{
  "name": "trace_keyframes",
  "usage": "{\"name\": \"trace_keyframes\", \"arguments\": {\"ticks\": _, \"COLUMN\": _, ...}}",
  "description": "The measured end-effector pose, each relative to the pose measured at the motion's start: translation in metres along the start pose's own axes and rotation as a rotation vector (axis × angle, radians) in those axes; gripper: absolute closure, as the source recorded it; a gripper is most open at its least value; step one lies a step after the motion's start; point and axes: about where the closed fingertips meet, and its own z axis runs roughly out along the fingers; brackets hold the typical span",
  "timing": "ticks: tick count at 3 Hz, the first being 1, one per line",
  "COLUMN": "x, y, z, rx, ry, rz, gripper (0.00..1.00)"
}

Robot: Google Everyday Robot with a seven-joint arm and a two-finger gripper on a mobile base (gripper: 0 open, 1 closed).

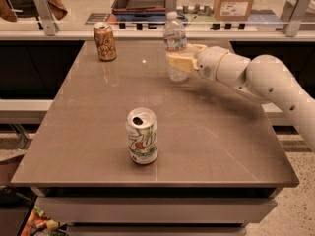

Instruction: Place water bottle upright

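Note:
The water bottle is clear with a white cap and a pale label. It stands upright at the far middle of the brown table, its base at or just above the tabletop. My gripper reaches in from the right and is shut on the bottle's middle, with one tan finger across its front and the other behind it.
A white-green soda can stands upright at the table's front centre. A gold-brown soda can stands at the far left corner. Behind the table runs a counter with a glass rail. My white arm spans the table's right side.

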Motion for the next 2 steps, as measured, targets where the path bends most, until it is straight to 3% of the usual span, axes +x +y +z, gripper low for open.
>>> {"name": "trace_keyframes", "arguments": {"ticks": 2, "x": 0.0085, "y": 0.0037, "z": 0.0073, "rx": 0.017, "ry": -0.036, "rz": -0.001, "gripper": 1.0}}
